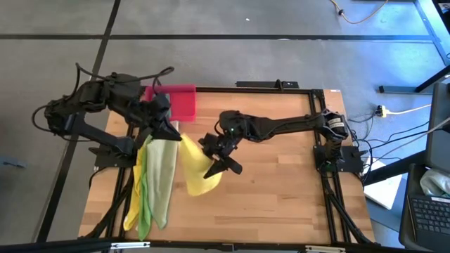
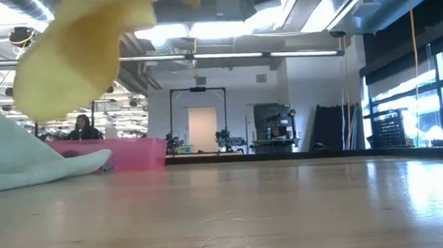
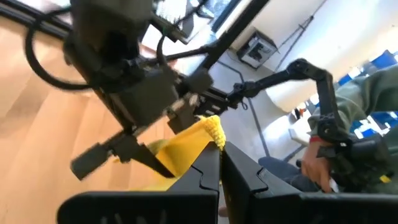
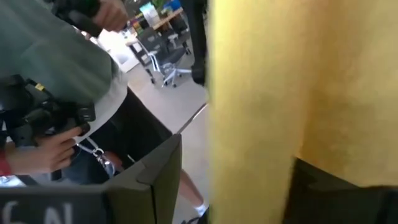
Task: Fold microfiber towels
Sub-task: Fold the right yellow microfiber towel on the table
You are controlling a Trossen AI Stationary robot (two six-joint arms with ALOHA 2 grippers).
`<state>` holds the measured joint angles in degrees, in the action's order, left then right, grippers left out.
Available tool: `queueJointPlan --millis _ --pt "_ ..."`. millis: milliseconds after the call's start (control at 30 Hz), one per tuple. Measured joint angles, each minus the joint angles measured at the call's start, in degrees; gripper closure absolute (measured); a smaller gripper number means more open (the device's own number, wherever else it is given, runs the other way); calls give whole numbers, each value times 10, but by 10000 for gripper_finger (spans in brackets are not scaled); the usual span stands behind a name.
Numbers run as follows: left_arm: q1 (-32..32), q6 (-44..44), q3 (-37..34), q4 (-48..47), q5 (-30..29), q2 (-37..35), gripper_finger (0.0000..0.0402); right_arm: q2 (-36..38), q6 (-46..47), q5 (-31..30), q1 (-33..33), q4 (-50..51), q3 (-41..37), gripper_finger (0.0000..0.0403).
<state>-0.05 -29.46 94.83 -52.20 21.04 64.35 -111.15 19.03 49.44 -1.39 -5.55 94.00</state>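
High view: left hand (image 1: 171,131), at 10 o'clock, is pinched together on a yellow towel (image 1: 197,169) corner; right hand (image 1: 223,163), fingers apart, straddles its far edge at centre, probably stretching it flat for folding; other towels (image 1: 156,179) lie at 8 o'clock on the surface (image 1: 281,190)

high: straight down | low: table-level, level | wrists: close, both see yellow towel (image 1: 195,169)

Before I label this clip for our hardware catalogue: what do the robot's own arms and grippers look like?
Both arms are matte black, jointed segments with loose black cables looping along them. The left gripper has two flat, angular black fingers. The right gripper has similar slim black fingers, and green lights glow on its wrist. White characters are partly legible on the right gripper.
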Motion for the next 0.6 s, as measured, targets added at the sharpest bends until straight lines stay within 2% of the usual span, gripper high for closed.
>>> queueJointPlan --millis 133,333,467,600 --pt "8 1 0 -16 -8 -10 402 0 4 17 0 10 -1 221" --pt "15 2 0 -27 -15 -16 401 0 30 7 -1 14 -1 224" --pt "15 6 0 -27 -21 -16 402 0 -10 -22 -6 56 -1 244" --pt "15 6 0 -28 -21 -18 401 0 -39 -8 -8 103 -1 275"
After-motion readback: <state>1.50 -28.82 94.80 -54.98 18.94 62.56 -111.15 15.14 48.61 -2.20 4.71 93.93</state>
